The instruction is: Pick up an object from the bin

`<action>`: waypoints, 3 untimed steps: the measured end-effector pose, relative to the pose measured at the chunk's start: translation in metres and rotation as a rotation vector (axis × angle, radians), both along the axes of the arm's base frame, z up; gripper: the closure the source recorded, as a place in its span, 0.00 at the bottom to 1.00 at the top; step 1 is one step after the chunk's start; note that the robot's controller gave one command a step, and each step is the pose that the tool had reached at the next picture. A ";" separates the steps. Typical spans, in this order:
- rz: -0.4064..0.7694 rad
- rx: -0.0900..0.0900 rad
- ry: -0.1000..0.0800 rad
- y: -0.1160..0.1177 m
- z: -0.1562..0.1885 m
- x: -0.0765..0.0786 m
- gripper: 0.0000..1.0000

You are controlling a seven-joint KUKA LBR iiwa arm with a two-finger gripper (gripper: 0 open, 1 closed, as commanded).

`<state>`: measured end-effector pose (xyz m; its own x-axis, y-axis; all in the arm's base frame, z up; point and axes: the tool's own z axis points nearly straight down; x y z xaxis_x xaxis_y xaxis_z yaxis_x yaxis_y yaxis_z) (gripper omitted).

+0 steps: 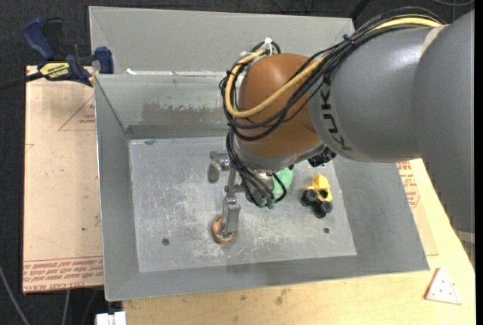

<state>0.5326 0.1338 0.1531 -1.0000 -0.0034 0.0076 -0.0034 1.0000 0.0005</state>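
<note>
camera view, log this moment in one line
gripper low over bin floor | at small brown round object | green object, yellow-black object lie apart, view right | grasp unconfirmed

- Green thing [282, 182], just beside the gripper [226, 231] on its arm side: wrist and cables are covering part of it, so its shape cannot be told.
- Small brown round thing [218, 236], at the gripper's tip: the gripper is overlapping it, and it is too small to name.
- Yellow-and-black thing [318, 194], beyond the green thing: too small to identify.
- Arm [407, 90]: running off the picture's edge.
- Bin [173, 188] behind the gripper: the orange cover [275, 108] is hiding part of it.
</note>
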 end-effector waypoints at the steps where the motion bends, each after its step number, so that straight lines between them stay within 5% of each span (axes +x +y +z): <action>1: -0.003 0.001 -0.007 -0.001 0.004 0.002 0.00; 2: 0.052 0.003 -0.008 -0.036 0.002 0.010 0.00; 3: 0.088 0.000 -0.015 -0.065 -0.046 -0.010 0.00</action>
<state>0.5229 0.0685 0.1071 -0.9958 -0.0910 -0.0070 -0.0910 0.9959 0.0000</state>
